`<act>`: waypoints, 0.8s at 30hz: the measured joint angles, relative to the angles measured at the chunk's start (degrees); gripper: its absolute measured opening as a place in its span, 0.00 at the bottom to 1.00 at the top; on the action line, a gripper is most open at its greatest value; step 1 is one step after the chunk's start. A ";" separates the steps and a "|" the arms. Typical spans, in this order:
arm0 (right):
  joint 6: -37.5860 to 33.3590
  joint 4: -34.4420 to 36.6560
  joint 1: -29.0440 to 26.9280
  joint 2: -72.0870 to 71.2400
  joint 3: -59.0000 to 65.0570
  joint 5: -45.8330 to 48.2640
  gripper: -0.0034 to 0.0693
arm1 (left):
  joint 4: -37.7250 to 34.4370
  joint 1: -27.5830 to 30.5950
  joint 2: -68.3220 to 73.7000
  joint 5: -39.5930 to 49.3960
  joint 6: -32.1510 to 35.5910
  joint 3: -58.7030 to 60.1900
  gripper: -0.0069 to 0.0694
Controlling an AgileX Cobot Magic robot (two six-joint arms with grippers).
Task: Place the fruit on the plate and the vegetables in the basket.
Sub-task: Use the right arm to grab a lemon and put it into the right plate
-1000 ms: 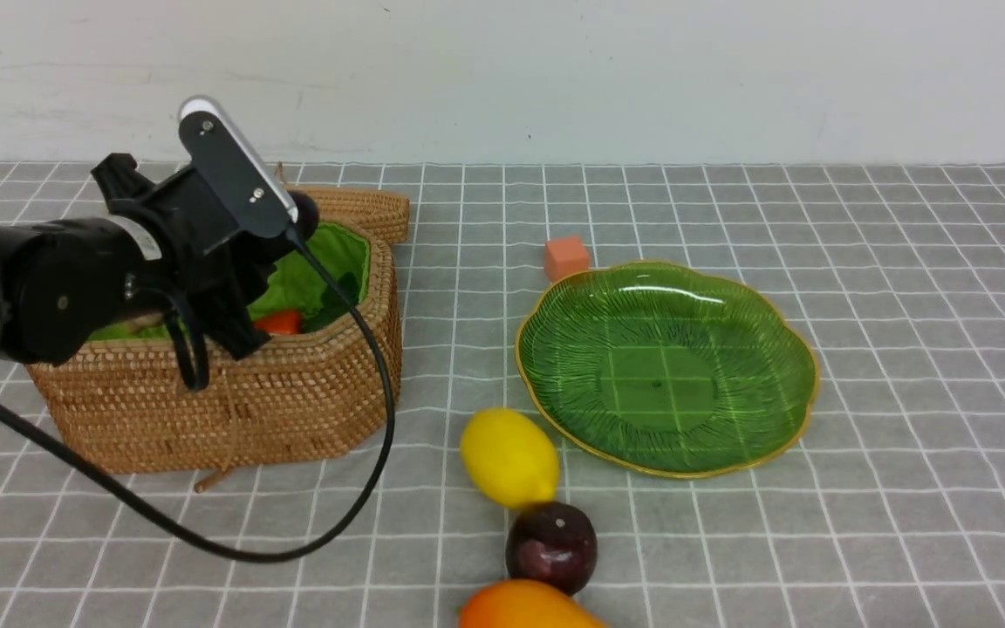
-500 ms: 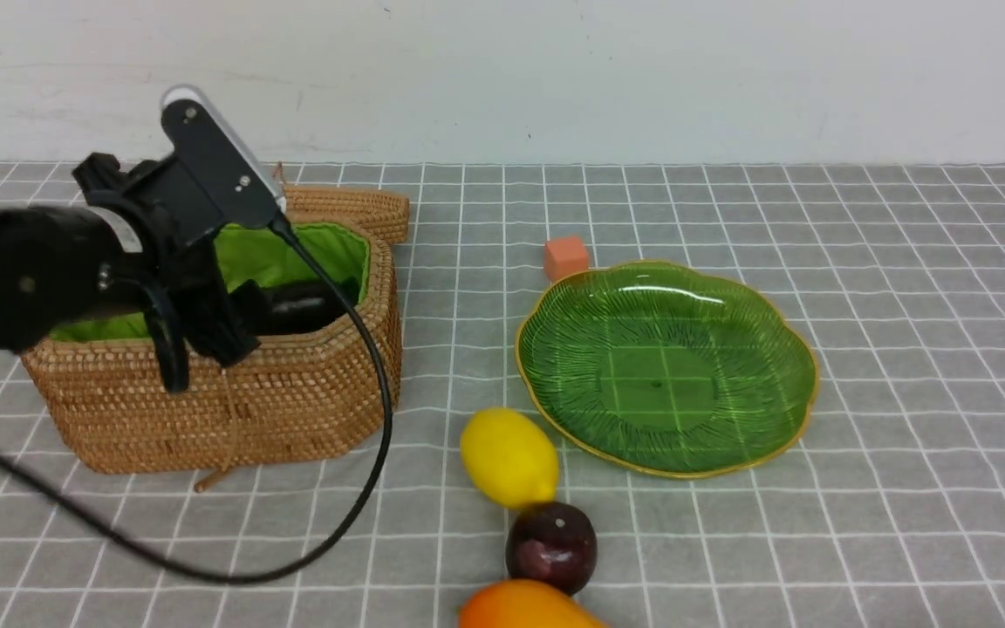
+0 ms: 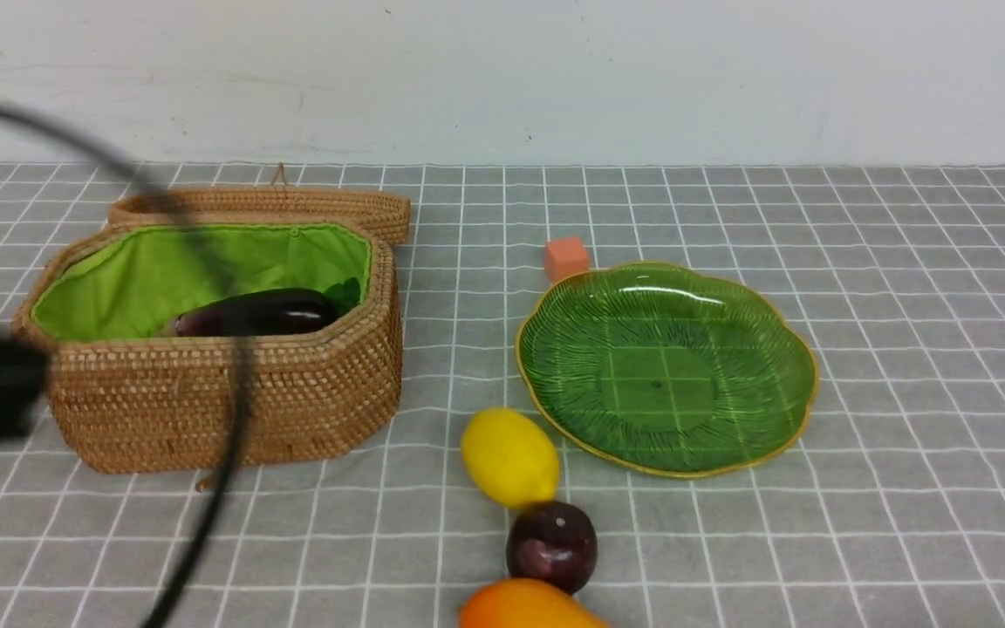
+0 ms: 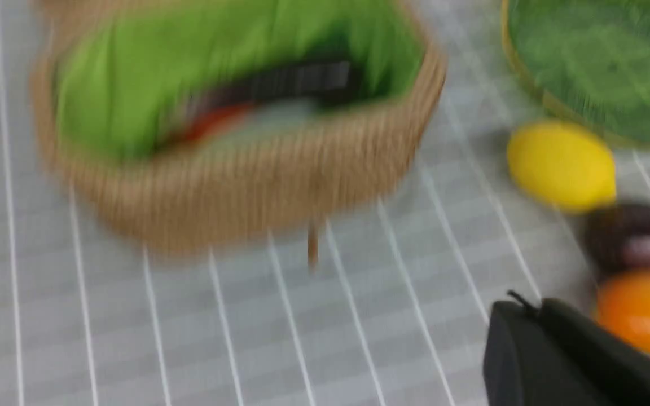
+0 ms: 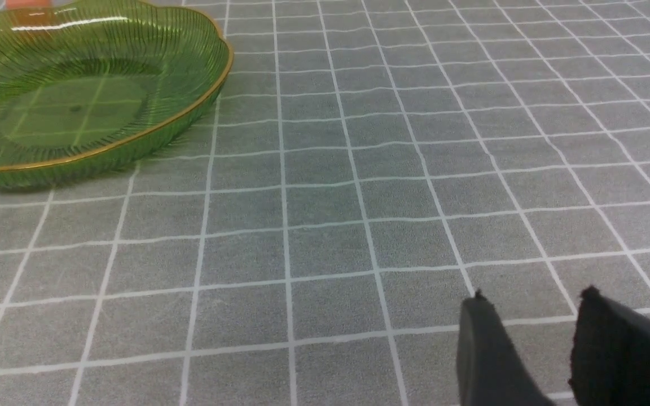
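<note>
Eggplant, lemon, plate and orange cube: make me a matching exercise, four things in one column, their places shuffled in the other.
Things
1. eggplant
2. lemon
3. plate
4. orange cube

Places
A. just behind the plate's far left edge
B. right of the basket, with nothing on it
C. inside the basket
D. between the basket and the dark round fruit, on the table

Pairs: 1-C, 2-D, 3-B, 4-A

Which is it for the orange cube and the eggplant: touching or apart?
Apart: the front view shows the eggplant inside the basket, and the cube beyond its wall, with bare tabletop between.
</note>
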 joint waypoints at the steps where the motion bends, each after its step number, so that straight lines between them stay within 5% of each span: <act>1: 0.00 0.00 0.00 0.00 0.00 0.00 0.38 | 0.00 0.00 -3.00 1.71 -2.30 1.32 0.07; 8: 0.00 0.00 0.00 0.00 0.00 0.00 0.38 | 2.02 0.00 -22.35 -1.86 -12.73 15.79 0.07; 14: 0.00 0.00 0.00 0.00 0.00 0.00 0.38 | 8.86 0.00 -29.14 -14.70 -13.65 26.97 0.07; 24: 0.00 0.00 0.00 0.00 0.00 0.00 0.38 | 10.41 0.00 -29.31 -16.44 -13.69 34.17 0.07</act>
